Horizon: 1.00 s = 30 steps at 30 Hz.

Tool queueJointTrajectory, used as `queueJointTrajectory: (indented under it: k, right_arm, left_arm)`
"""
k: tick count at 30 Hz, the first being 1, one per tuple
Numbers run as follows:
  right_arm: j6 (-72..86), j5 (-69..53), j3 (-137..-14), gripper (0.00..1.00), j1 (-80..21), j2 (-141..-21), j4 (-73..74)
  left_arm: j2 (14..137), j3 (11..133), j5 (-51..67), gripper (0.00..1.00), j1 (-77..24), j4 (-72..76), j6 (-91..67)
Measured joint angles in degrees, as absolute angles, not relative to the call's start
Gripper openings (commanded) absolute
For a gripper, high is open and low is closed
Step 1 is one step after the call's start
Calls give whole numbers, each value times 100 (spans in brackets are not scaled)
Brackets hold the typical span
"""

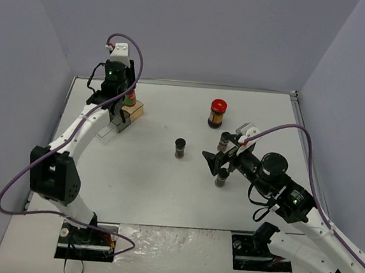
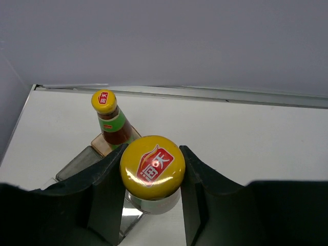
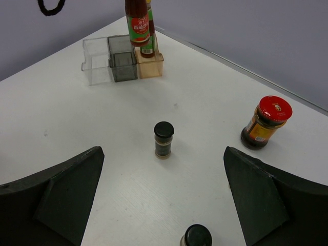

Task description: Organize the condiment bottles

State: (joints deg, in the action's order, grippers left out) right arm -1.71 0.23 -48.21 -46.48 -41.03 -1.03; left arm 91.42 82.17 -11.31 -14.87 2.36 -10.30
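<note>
My left gripper (image 2: 154, 150) is shut on the yellow cap of a tall sauce bottle (image 2: 152, 166), held upright over the stepped rack (image 2: 77, 163). I cannot tell whether it rests on the rack. The second yellow-capped bottle (image 2: 106, 110) stands on the rack's tan step just behind. My right gripper (image 3: 163, 151) is open and empty. One black-capped spice jar (image 3: 164, 139) stands ahead of it, another (image 3: 197, 237) right below it, and a third (image 1: 224, 141) beside the arm. One red-lidded jar (image 3: 266, 122) stands to the right.
The clear and tan rack (image 1: 125, 116) sits at the table's far left, near the left wall. The red-lidded jar (image 1: 218, 113) is at the back centre. Purple walls close in the table on three sides. The right arm's cable loops over the right side.
</note>
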Motion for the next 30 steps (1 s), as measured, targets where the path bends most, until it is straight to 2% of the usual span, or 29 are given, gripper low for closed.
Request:
queueJointTrajectory:
  k: [7,17,21,26,30]
  right_arm:
    - [-144,23,-4821,100,-4648,-4191,-102]
    - [-67,25,-4821,100,-4648,-4187,-96]
    - [-42,120,-4821,100,-4648,-4189,-93]
    - [132,337,-4821,100,-4648,-4238,-91]
    - [242,499,-4821,100,-4648,-4335,-86]
  left_arm:
    - [10194,8549,-1289,0,-1361,253,-1011]
    - [10902,8569,-1463,1,-1327,682,-1067]
    - [10943,8567,-1470,17,-1305,709,-1115]
    - [10943,8546,-1468,48,-1304,799,-1220]
    - [10929,8538,-1510,61,-1304,1033,-1292]
